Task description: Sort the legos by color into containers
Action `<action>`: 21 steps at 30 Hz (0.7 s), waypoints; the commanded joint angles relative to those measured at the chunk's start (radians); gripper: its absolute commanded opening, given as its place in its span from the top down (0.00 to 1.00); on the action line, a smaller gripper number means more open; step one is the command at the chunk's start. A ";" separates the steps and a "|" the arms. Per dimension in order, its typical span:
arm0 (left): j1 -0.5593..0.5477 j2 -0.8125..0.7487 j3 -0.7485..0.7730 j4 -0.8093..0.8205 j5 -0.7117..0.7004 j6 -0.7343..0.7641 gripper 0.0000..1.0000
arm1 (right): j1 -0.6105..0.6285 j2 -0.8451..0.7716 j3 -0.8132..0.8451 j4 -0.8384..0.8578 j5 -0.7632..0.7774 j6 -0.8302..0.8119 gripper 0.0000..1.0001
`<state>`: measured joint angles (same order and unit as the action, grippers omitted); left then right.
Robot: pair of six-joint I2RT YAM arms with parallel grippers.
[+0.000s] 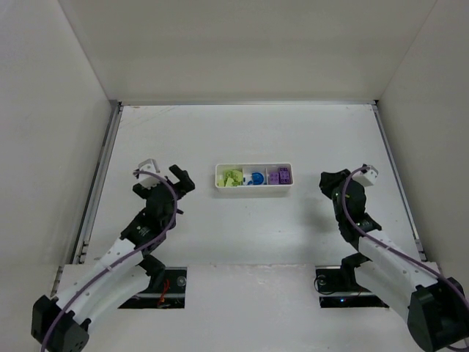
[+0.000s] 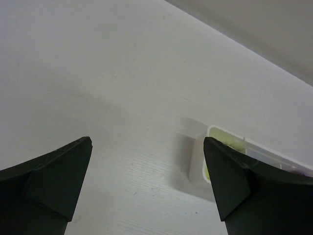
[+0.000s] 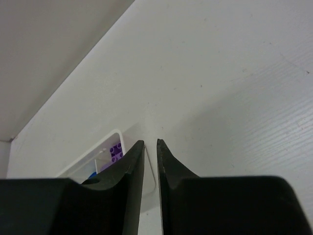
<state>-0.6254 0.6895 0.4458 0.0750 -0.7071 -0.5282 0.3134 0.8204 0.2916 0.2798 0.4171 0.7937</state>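
The white tray [image 1: 253, 166] lies in the middle of the table. Its left compartment holds lime green legos [image 1: 232, 177], the middle one blue legos [image 1: 255, 178], the right one purple legos [image 1: 278, 175]. My left gripper [image 1: 182, 183] is open and empty, left of the tray; the tray's left end [image 2: 199, 164] with green inside shows beside its right finger. My right gripper [image 1: 327, 183] is shut and empty, right of the tray; a purple lego [image 3: 116, 151] and the tray's right end show just behind its fingertips [image 3: 138, 147].
White walls enclose the table on the left, back and right. Metal rails [image 1: 101, 176] run along the left and right table edges. Cable openings [image 1: 165, 282] sit by the arm bases at the near edge.
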 commanded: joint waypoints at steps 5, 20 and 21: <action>0.193 -0.088 -0.084 -0.190 0.179 -0.216 0.00 | -0.006 0.025 0.006 0.073 0.005 0.010 0.62; 0.329 -0.008 -0.055 -0.337 0.307 -0.282 0.00 | -0.003 0.056 0.006 0.096 0.026 0.006 0.45; 0.316 -0.005 -0.055 -0.330 0.313 -0.282 0.00 | -0.003 0.056 0.006 0.096 0.026 0.006 0.45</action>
<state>-0.2867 0.6861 0.3534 -0.2512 -0.4194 -0.7925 0.3134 0.8837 0.2916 0.3096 0.4255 0.8013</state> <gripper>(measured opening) 0.997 0.548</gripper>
